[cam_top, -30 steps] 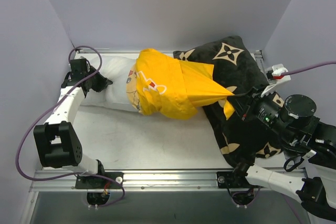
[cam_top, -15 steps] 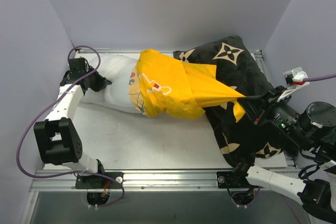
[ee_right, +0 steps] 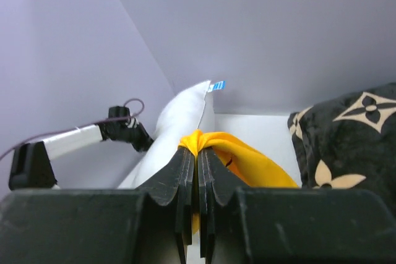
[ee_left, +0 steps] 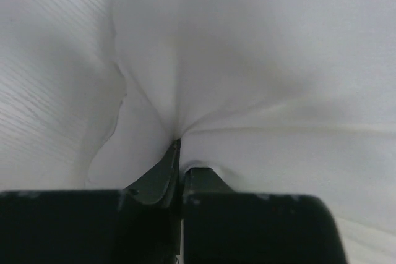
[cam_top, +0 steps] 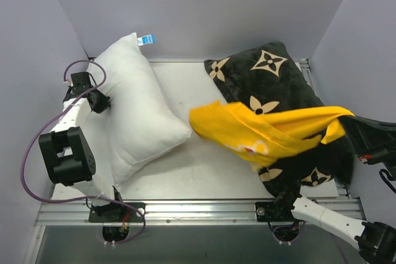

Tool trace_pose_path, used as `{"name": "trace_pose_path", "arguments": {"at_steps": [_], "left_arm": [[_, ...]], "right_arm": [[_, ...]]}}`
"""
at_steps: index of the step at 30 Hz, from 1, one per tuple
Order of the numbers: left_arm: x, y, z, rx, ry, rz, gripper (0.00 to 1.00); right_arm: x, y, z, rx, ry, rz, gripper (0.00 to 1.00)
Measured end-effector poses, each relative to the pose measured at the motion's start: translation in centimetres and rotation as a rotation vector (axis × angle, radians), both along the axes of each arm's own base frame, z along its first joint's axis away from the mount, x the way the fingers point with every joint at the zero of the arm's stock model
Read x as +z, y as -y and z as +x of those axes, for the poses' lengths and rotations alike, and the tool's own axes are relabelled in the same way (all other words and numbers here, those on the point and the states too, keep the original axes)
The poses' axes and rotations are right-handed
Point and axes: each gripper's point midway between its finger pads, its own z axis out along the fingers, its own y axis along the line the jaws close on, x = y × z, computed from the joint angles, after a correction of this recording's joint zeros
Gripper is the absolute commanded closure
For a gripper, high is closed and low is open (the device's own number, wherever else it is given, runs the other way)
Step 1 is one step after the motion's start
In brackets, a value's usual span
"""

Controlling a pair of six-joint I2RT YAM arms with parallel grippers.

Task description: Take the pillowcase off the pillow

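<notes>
The white pillow [cam_top: 139, 112] lies bare at the left, with its blue tag [cam_top: 145, 39] at the far corner. My left gripper [cam_top: 103, 102] is shut on a pinch of the pillow's white fabric [ee_left: 204, 91] at its left edge. The yellow pillowcase [cam_top: 260, 134] is off the pillow. It hangs stretched across the black flowered pillow [cam_top: 272, 75] toward the right. My right gripper [cam_top: 348, 118] is shut on a bunched end of the pillowcase [ee_right: 247, 162], held above the table at the right edge.
The black pillow with tan flowers [ee_right: 356, 134] fills the right half of the table under the pillowcase. Grey walls close in on the left, back and right. A metal rail [cam_top: 198, 209] runs along the near edge. A purple cable [cam_top: 28, 159] loops by the left arm.
The pillowcase slid fully off the pillow as my right gripper pulled it right. The pillow, still held by my left gripper, swung back down to the left.
</notes>
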Motion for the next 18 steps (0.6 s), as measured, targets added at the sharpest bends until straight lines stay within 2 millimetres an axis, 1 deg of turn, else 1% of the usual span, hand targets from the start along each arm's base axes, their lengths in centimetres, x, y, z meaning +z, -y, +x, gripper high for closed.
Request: {"name": "trace_pose_path", "arguments": {"at_steps": [2,3,5,7,8,12,15,18], "left_arm": [[-0.3,-1.2,-0.1,0.029,-0.007,0.029,1.0],[-0.3,-1.5,-0.1,0.037,-0.008,0.042,1.0],[-0.2,-1.6,0.0,0.034,-0.007,0.054,1.0],[0.0,-1.2,0.0,0.019,-0.002,0.06,1.0],[0.2,-1.0,0.1,0.01,0.005,0.063,1.0],[1.0,-0.4,-0.2,-0.005,0.03,0.071,1.0],[1.1,0.2,-0.6,-0.019,0.04,0.077,1.0],[1.2,0.7,-0.9,-0.03,0.047,0.084,1.0]], "right_arm": [[1.5,1.0,-0.9,-0.003,0.045,0.051,1.0],[1.8,1.1,-0.9,-0.006,0.055,0.063,1.0],[1.9,0.5,-0.5,0.001,0.059,0.065,1.0],[0.9,-1.0,0.5,0.015,0.029,0.032,1.0],[0.3,-2.1,1.2,0.026,0.01,0.009,1.0],[-1.2,-7.7,5.1,0.074,-0.07,-0.084,1.0],[-3.1,-12.7,8.9,0.104,-0.131,-0.177,1.0],[-4.1,-16.8,12.4,0.118,-0.163,-0.252,1.0]]}}
